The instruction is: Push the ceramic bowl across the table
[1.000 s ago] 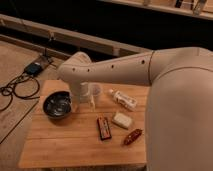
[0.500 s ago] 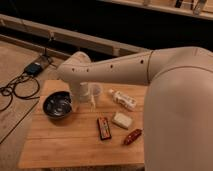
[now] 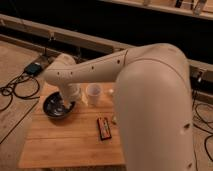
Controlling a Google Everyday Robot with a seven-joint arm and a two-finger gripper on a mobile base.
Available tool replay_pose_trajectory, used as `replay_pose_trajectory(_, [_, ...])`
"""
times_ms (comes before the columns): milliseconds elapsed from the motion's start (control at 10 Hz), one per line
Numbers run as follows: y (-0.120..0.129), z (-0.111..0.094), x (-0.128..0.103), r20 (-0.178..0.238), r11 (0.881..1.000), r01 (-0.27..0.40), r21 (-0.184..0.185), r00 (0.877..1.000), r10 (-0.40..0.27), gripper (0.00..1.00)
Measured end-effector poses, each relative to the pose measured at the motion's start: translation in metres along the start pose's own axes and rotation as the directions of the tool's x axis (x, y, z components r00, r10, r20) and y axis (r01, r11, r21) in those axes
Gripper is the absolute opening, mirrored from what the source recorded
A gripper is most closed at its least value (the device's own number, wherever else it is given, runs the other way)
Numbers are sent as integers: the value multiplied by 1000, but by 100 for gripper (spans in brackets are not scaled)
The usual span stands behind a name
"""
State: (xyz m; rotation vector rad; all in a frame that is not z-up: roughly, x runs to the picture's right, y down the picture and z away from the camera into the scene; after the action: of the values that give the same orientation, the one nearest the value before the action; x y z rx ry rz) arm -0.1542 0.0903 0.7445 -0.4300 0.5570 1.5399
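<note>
Ceramic bowl (image 3: 54,108) hadn't moved in the last second and sat at the counter's (image 3: 60,146) far-left part. End effector (image 3: 69,100) was down at its right rim, beside the white cup (image 3: 93,94); couldn't tell if it was open or gripping. Only the arm's bulk had swung in on the right, so I judged the push not started.

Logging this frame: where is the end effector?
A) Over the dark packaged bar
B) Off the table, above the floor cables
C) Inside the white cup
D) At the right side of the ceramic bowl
D: the end effector sits low at the right rim of the ceramic bowl. The white cup stands apart to its right, and the dark bar lies nearer the front of the table.
</note>
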Motion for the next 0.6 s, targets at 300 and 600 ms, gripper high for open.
replay_pose_trajectory(300, [4, 3, -1, 5, 997, -81, 4, 997, 81, 65])
replay_pose_trajectory(600, [6, 3, -1, 5, 997, -77, 3, 997, 77, 65])
